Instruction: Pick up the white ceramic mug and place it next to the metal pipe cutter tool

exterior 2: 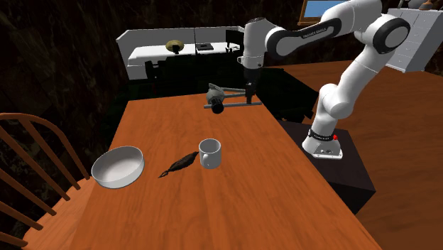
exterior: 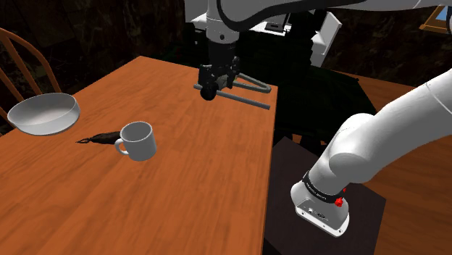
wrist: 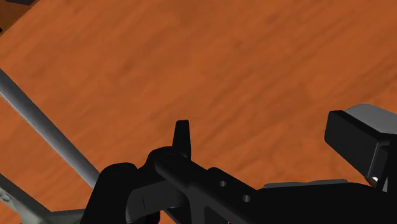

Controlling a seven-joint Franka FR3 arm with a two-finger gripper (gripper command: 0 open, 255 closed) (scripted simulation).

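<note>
Closest in, the white arm (exterior: 377,138) rises off its dark stand (exterior: 286,190) at the shoulder view's lower right. Its black gripper (exterior: 217,78) hangs right over the pipe cutter (exterior: 250,91) at the far end of the wooden table (exterior: 181,210). I cannot tell whether it is open, closed or gripping anything. The white mug (exterior: 137,140) stands upright mid-table, well apart from the cutter, handle toward the shoulder view's left. Just beside it lies a small dark object (exterior: 98,137), then a white bowl (exterior: 43,114), with a wooden chair (exterior: 18,54) beyond.
</note>
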